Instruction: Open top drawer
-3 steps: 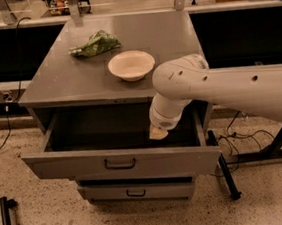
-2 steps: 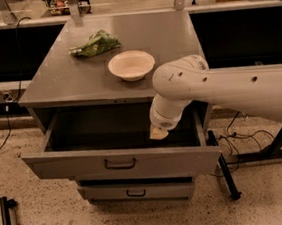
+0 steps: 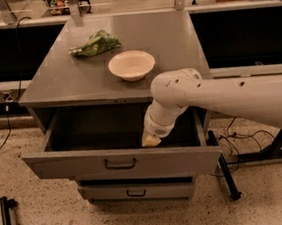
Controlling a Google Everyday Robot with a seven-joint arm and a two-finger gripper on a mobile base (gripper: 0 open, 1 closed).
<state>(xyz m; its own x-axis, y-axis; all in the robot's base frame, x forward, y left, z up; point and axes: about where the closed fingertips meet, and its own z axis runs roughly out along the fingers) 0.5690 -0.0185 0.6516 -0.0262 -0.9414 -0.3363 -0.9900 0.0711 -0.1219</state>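
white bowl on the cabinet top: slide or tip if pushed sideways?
Probably slides: the bowl is wide, shallow and upright on the flat grey cabinet top. It looks empty and thin-walled, so likely light; a quick shove might send it far. The gripper sits low inside the open top drawer, away from it.

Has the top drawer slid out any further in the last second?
No. The top drawer front sits just as far from the table edge as before; the pincer stays just inside it.
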